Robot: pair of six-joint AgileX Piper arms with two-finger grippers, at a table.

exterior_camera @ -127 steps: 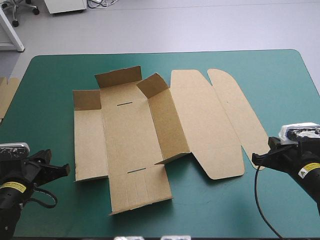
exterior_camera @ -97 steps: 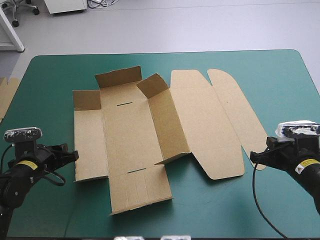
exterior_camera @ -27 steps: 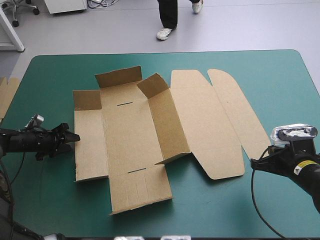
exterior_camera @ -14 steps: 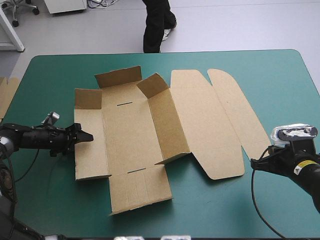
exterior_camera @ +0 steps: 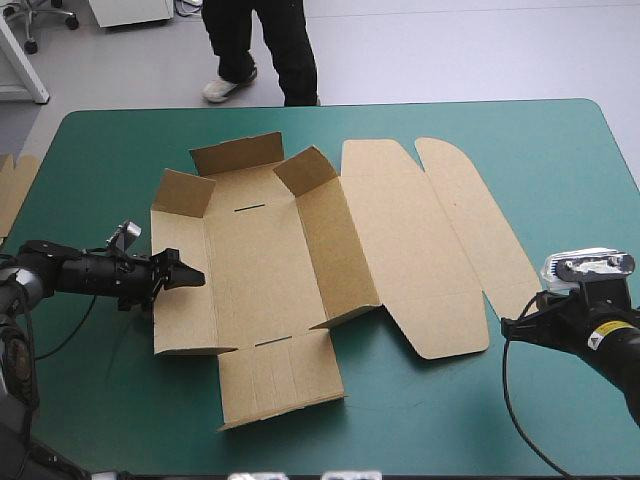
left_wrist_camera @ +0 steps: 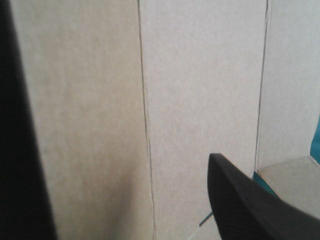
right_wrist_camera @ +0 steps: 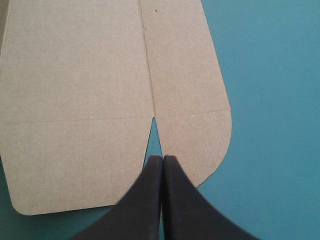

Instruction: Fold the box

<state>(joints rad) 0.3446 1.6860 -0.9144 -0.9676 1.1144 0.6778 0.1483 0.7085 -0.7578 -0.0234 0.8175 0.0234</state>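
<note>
The left gripper [exterior_camera: 186, 278], jaws wide, has nudged up the left side of the light, stiff box [exterior_camera: 262, 262] at centre-left of the frame, best gripped by its flap edges, while the right gripper [exterior_camera: 513, 322] waits at lower right, jaws together.

In the left wrist view the box [left_wrist_camera: 200, 75] spills past the view's edges, so its outline is lost. One finger [left_wrist_camera: 20, 150] of the left hand [exterior_camera: 192, 279] is only a dark blur. From above, whether that hand touches the box's left panel cannot be told. At the tabletop [exterior_camera: 560, 150] left edge, more board [exterior_camera: 12, 190] is cut off.
</note>
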